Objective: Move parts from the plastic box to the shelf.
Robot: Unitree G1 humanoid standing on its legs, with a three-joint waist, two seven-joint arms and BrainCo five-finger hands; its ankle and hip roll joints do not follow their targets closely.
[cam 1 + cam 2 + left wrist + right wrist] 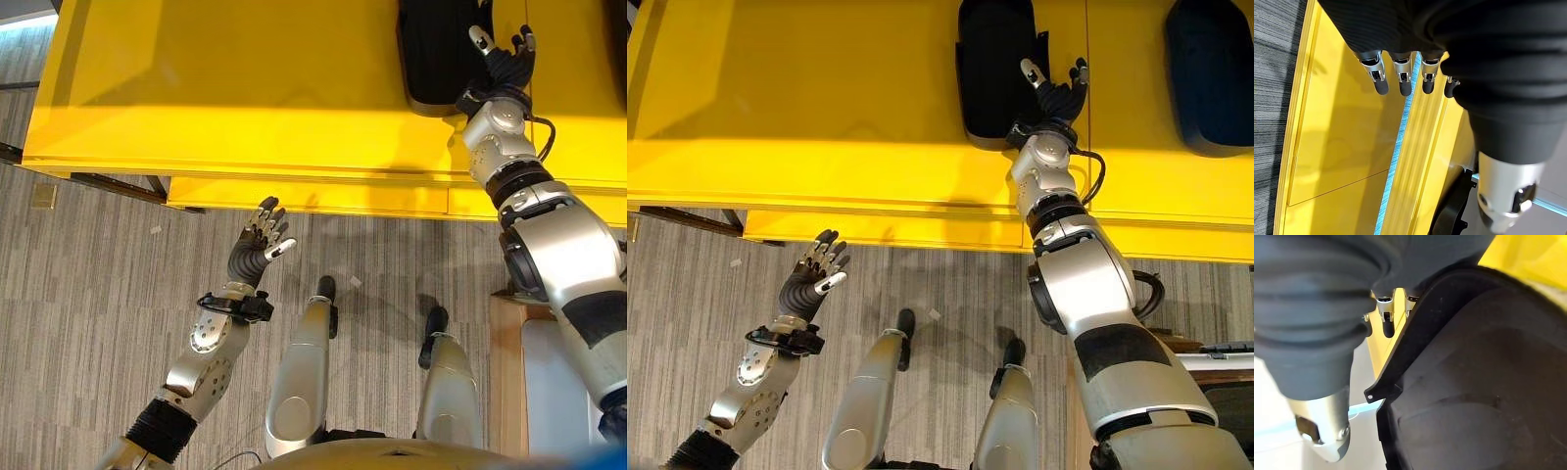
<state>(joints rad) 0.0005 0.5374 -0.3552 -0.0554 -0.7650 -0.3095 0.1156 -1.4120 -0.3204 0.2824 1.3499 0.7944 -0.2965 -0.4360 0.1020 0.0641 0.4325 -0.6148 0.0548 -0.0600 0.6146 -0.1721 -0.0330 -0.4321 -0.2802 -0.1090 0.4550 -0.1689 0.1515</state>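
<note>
Right hand (pixel 1055 98): fingers spread straight, resting at the edge of a black moulded plastic part (pixel 994 64) lying on the yellow shelf (pixel 823 88). Left hand (pixel 813 274): relaxed, fingers apart, over grey carpet floor (pixel 950 284).

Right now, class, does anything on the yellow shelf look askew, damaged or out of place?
Nothing stands out. Two black parts lie flat on the yellow shelf, apart from each other. The right hand rests at the nearer part's edge; the left hand hangs open over the floor.
</note>
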